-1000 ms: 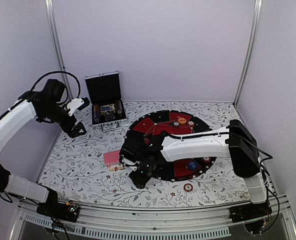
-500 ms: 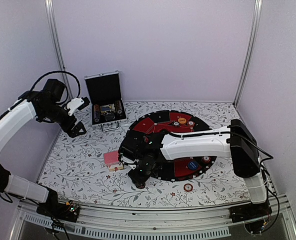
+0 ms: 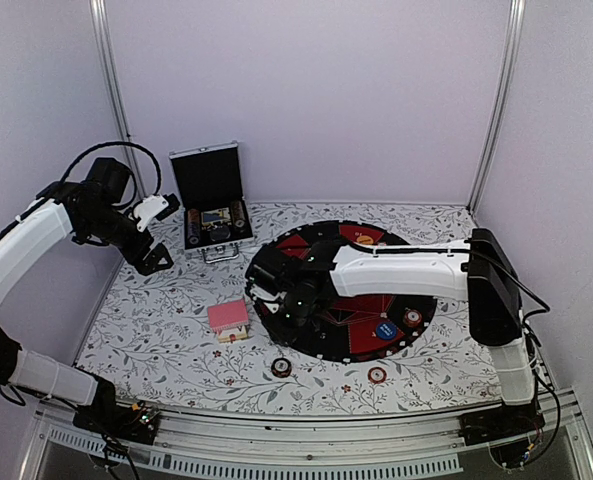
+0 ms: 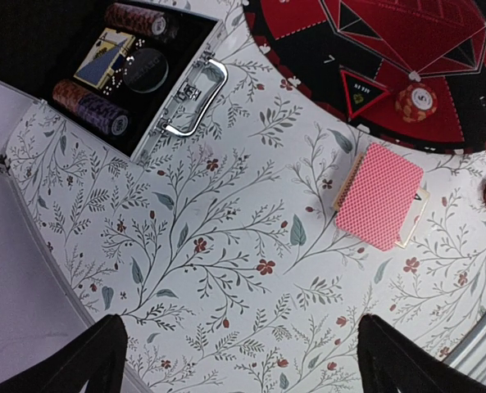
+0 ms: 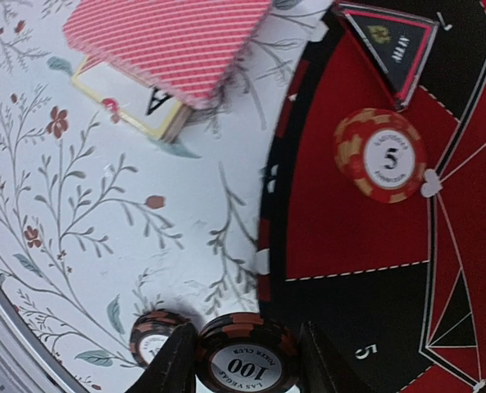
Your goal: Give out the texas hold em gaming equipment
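Black with orange stripes, a poker chip (image 5: 247,362) marked 100 is pinched in the right hand (image 5: 247,352) over the near-left rim of the round red-and-black mat (image 3: 328,345). Pink-backed cards (image 3: 228,316) lie on the floral desk (image 3: 166,330) just left. The left hand (image 3: 157,259) hangs wide open, far left.

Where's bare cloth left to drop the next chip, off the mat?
Widest: floral cloth between the case, the card deck and the left edge. Also the far-right corner behind the round mat. Crowded: the front strip, with a dark chip and a red chip, and the mat's near-left rim, where the right gripper holds a 100 chip.
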You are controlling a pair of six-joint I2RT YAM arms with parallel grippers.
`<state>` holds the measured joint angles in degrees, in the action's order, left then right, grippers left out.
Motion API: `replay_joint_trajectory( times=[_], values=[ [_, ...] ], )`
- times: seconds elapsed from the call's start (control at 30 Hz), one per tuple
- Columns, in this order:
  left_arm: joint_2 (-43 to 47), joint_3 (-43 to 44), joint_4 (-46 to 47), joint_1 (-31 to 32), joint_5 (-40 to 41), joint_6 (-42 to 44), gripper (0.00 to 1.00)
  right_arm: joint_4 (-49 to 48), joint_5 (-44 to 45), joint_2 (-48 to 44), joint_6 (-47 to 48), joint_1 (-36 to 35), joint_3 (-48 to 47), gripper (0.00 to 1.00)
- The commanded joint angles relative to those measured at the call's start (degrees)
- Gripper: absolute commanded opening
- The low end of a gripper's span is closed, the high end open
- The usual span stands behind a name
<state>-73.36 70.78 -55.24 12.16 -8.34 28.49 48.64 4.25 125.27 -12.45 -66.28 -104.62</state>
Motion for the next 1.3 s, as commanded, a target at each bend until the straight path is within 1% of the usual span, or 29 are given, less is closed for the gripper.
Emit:
replay_joint_trajectory(
  times=[0.0,0.2,0.33,0.57,0.9,1.27],
  values=[
    [0.58,1.37,-0.61,0.80,0.07,0.68,1.00,-1.50,1.60,-2.32,1.48,4.59,-1.38,0.25],
    [0.59,1.30,-0.64,0.76,0.02,0.78,1.00,-3.97,1.38,-0.48,2.21,8.61,-1.82,0.25],
    [0.48,1.20,-0.65,0.81,0.16,0.99,1.00,-4.81,1.23,1.41,2.42,9.86,-3.00,0.24],
    [0.34,0.94,-0.50,0.74,0.47,1.28,1.00,-5.94,0.44,3.21,2.85,10.30,-2.65,0.24],
    [0.13,0.85,-0.22,0.75,0.51,1.47,1.00,-8.61,-2.00,2.93,2.88,10.29,1.63,0.24],
    [0.41,0.91,-0.51,0.76,0.63,1.83,1.00,-9.68,-2.47,5.01,3.39,10.29,1.79,0.24]
  ],
)
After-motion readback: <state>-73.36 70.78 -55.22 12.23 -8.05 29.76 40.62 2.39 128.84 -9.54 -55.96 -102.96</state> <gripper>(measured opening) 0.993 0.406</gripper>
